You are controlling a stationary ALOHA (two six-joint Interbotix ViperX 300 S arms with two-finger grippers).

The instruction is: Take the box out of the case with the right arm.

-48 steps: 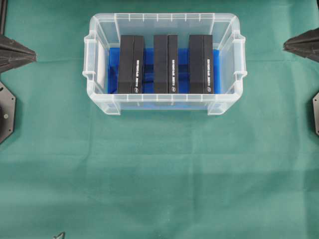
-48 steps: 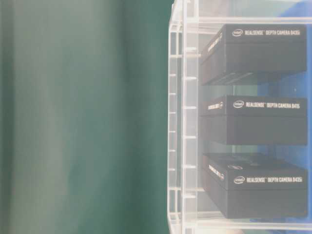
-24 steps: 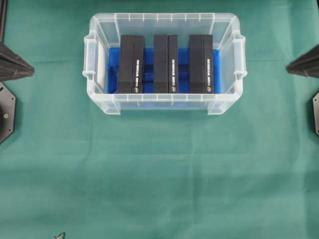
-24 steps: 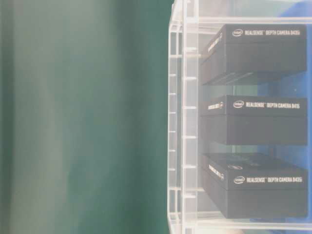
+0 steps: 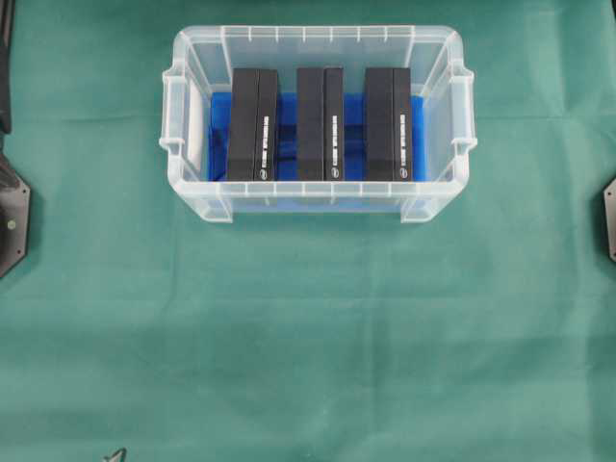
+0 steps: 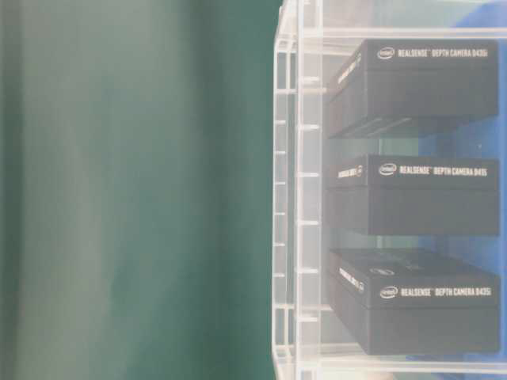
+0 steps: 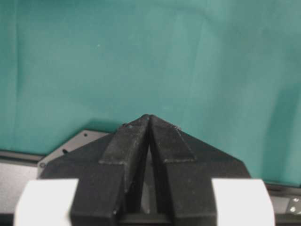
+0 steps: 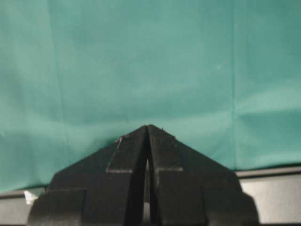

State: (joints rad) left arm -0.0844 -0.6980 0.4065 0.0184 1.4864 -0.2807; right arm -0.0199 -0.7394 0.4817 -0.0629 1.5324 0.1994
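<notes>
You had three black rectangular boxes point(image 5: 388, 123) standing on edge, side by side, inside the clear plastic case point(image 5: 197, 58), leaving gaps for grasping. Your right pincer point(image 8: 147, 128) was closed, empty, above the green bench point(image 8: 141, 61)

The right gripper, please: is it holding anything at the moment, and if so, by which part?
Nothing is held. The right gripper has its jaws shut together over bare green cloth, and all three boxes sit in the case.
</notes>
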